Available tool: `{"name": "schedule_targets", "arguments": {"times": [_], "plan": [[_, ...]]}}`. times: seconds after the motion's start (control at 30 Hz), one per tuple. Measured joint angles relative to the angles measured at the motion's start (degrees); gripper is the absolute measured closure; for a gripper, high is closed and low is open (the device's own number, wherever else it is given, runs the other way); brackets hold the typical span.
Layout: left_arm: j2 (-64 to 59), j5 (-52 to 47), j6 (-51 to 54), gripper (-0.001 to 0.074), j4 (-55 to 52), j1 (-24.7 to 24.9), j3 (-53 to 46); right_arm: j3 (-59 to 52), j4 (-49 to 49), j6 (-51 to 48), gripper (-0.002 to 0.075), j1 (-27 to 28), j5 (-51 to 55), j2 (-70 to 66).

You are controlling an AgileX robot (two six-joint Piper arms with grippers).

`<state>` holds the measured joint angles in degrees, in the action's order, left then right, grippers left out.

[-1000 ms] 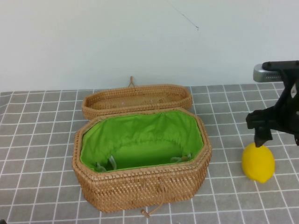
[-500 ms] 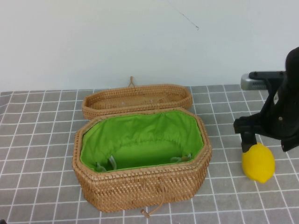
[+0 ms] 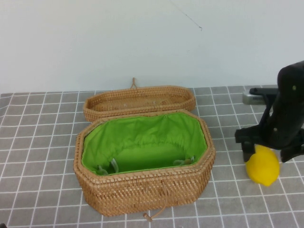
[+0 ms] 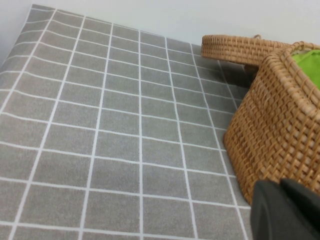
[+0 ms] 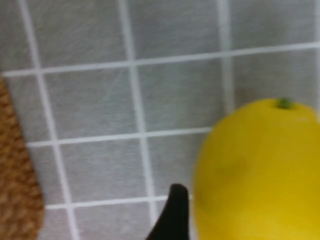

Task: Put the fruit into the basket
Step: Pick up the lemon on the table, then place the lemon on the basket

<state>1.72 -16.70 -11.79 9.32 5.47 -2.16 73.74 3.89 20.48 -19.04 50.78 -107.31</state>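
A big woven basket (image 3: 142, 161) sits on the gray checked tablecloth (image 3: 42, 142). It is open, and its inside is bright green cloth (image 3: 142, 140). A small toggle clasp (image 3: 148, 217) hangs at the front of the basket. The flat woven lid (image 3: 140, 100) lies just behind the basket, touching its back rim.

The yellow lemon (image 3: 262, 167) rests on the tablecloth to the right of the basket, apart from it. It is not in the basket.

The right gripper (image 3: 263, 149) is right over the lemon, also to the right of the basket. One black finger (image 3: 246, 152) reaches down beside the lemon on the side nearer the basket. In the right wrist view the lemon (image 5: 257, 172) fills much of the picture, with a tiny green spot on its end, and a dark fingertip (image 5: 172, 212) sits just next to it. A bit of the basket's brown wall (image 5: 17, 190) shows at the edge. The claw looks spread around the lemon, not squeezing it.

The left gripper (image 4: 287, 212) is low by the basket's left side. In the left wrist view only a dark piece of it shows, near the basket's woven wall (image 4: 277, 130), with the lid (image 4: 240, 47) farther off. I cannot tell if that claw is spread or pressed together.
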Motion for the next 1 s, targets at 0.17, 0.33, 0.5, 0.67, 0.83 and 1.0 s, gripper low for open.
{"name": "schedule_targets", "arguments": {"times": [0.17,0.33,0.5,0.67,0.83,1.0], "plan": [[0.00,0.00,0.00,0.0734,0.00,0.00,0.00,0.00,-1.55,-0.89,0.0032,0.00,-1.06,-2.97],[0.00,0.00,0.00,0.0734,0.00,0.00,0.00,0.12,-1.42,-0.89,0.0169,0.00,-1.06,-4.00],[0.00,0.00,0.00,0.0734,0.00,0.00,0.00,3.31,0.16,-1.32,0.0414,0.00,3.16,-4.00],[0.00,0.00,0.00,0.0734,0.00,0.00,0.00,12.19,4.04,-4.29,0.0417,0.00,13.47,-3.76],[0.00,0.00,0.00,0.0734,0.00,0.00,0.00,22.90,-0.90,-6.28,0.0418,-0.75,19.27,-3.04],[0.00,0.00,0.00,0.0734,0.00,0.00,0.00,31.32,-15.72,-13.18,0.0417,-4.52,17.41,-3.04]]}}
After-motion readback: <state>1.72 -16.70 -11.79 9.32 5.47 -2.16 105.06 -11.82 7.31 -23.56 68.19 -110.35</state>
